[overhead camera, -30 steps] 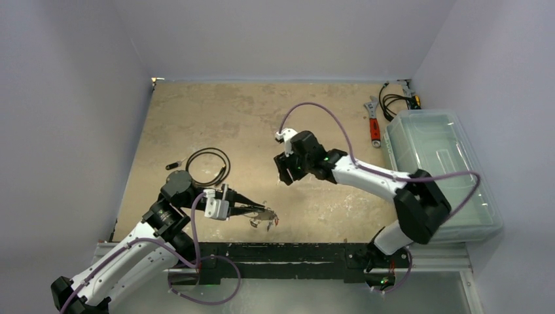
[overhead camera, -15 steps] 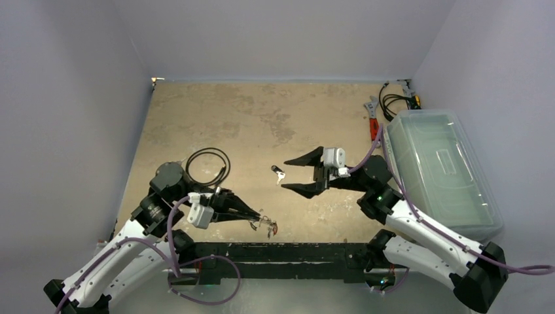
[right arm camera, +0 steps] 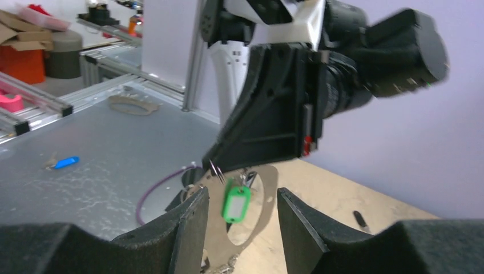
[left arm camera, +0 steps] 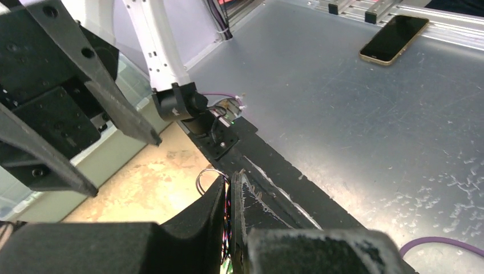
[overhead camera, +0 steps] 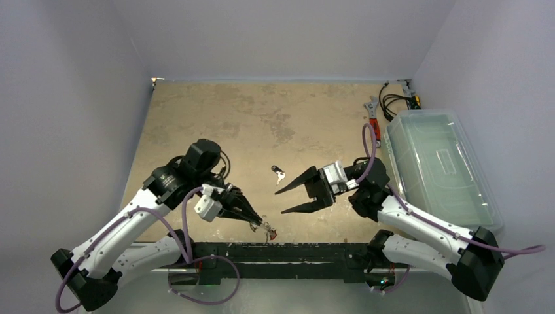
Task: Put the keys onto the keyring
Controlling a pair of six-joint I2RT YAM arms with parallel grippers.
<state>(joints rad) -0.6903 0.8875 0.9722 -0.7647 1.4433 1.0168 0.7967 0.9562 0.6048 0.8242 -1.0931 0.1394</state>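
While the left gripper [overhead camera: 259, 222] has its fingers closed tight on the keyring [overhead camera: 266, 227] at the near edge of the desk [overhead camera: 216, 111], a green-tagged key [right arm camera: 236, 203] and what looks like a red-tagged key [overhead camera: 272, 233] hang from it. One black-headed key [overhead camera: 279, 173] lies loose mid-desk, well apart from the ring. The right gripper [overhead camera: 280, 203], fingers spread and empty, hovers between them. The job looks partly done, with the loose key not yet fetched and threaded.

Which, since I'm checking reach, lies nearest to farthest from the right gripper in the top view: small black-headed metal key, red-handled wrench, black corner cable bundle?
From the right gripper:
1. Small black-headed metal key, just beyond its fingertips.
2. Red-handled wrench, far right.
3. Black cable bundle, far right corner.
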